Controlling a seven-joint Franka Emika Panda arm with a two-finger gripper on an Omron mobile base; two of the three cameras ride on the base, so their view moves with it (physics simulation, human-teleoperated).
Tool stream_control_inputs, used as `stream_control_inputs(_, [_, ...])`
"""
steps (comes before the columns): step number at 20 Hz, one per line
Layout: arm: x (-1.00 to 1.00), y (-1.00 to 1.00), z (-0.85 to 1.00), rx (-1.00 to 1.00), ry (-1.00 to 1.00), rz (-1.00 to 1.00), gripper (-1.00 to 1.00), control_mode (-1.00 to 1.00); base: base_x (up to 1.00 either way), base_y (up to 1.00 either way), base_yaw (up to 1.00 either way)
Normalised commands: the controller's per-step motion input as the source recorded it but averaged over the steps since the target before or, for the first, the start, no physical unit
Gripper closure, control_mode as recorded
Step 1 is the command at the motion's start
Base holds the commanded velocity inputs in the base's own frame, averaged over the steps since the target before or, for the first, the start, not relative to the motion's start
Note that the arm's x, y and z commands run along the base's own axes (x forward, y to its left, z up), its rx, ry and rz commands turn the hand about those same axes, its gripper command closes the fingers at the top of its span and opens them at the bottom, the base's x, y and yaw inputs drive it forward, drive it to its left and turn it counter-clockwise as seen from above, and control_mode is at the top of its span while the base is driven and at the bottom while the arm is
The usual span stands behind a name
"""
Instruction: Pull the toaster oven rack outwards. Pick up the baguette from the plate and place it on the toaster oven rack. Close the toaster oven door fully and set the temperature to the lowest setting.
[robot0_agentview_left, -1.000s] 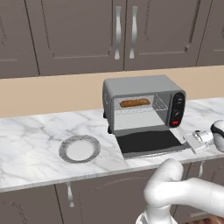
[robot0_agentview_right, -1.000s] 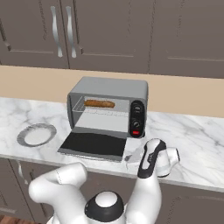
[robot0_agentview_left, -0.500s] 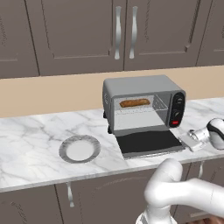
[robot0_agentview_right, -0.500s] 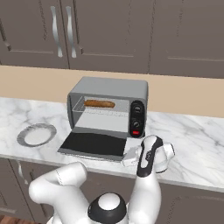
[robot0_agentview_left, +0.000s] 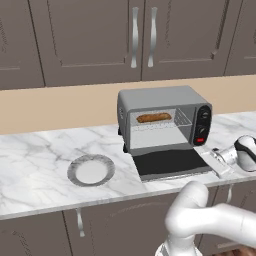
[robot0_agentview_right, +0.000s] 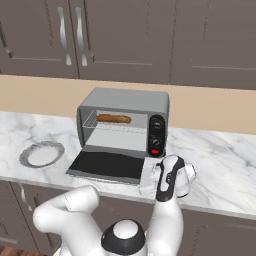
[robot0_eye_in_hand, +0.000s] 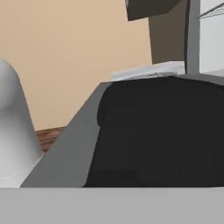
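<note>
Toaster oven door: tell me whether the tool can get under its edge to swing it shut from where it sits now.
Probably yes. The toaster oven door lies flat open on the counter, and the shut tool sits low beside its right front corner. Nothing stands between them; the plate is far off.

A white marble countertop (robot0_agentview_left: 35, 170) with grey veining runs the full width of the kitchen. Behind it, a plain tan backsplash (robot0_agentview_left: 55, 107) rises to dark grey-brown upper cabinets (robot0_agentview_left: 85, 40) fitted with vertical silver handles (robot0_agentview_left: 135, 37). Lower cabinet fronts (robot0_agentview_left: 35, 235) of matching colour sit beneath the counter edge. Lighting is even.
</note>
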Motion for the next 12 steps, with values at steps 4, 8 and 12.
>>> stream_control_inputs(4, [-0.10,0.60,0.00,0.41,0.08,0.06,1.00,-1.00,0.00,0.00,0.00])
stream_control_inputs(8, [-0.01,0.54,0.00,0.53,0.13,0.03,1.00,-1.00,0.00,0.00,0.00])
stream_control_inputs(12, [0.00,0.79,0.00,0.41,0.01,0.00,1.00,-1.00,0.00,0.00,0.00])
